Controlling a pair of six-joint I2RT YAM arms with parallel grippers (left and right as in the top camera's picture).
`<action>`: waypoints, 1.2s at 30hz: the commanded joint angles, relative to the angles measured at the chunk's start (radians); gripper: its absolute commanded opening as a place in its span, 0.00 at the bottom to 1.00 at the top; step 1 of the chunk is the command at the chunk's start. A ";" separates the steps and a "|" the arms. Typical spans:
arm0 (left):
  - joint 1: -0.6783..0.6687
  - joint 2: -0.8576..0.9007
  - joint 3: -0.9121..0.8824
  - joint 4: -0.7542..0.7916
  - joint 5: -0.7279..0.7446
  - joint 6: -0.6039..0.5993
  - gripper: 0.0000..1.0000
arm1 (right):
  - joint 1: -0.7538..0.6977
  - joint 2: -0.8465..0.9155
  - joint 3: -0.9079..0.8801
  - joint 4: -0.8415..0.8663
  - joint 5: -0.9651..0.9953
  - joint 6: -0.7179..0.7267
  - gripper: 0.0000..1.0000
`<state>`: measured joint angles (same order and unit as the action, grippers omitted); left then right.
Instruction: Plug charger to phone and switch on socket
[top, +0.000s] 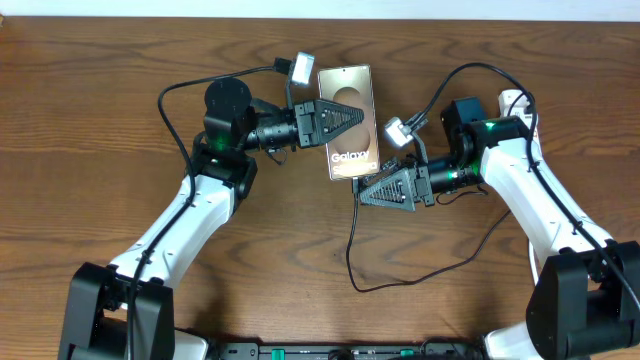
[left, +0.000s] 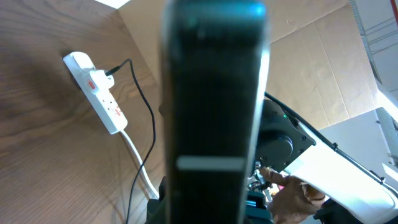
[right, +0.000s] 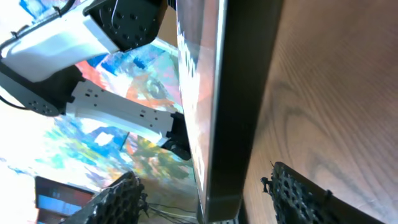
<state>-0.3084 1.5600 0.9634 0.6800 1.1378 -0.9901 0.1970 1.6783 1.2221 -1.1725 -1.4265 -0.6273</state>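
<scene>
The phone (right: 233, 93) stands edge-on between the spread fingers (right: 298, 193) of the right tool (right: 208, 198), wooden table (right: 342, 93) beside it

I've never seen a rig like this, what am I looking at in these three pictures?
Two robot arms work at a brown wooden table, each ending in a two-finger gripper. One picture looks down from above; the other two come from cameras on the wrists. The left gripper is shut on a flat grey-brown smartphone with white Galaxy lettering. The right gripper stands open at its lettered end. A thin black charger cable and a white power strip with red-marked switches lie on the table.
</scene>
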 joint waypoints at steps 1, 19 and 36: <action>0.004 -0.011 0.007 0.014 -0.005 0.010 0.08 | 0.005 -0.005 0.006 -0.002 0.014 -0.070 0.61; 0.004 -0.011 0.007 0.018 -0.005 -0.021 0.08 | 0.045 -0.004 -0.026 0.180 -0.009 0.051 0.33; 0.004 -0.011 0.007 0.020 0.018 0.019 0.07 | 0.040 -0.004 -0.026 0.332 -0.106 0.221 0.01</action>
<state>-0.2943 1.5597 0.9634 0.7044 1.1198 -0.9901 0.2390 1.6787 1.1862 -0.8753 -1.4609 -0.4698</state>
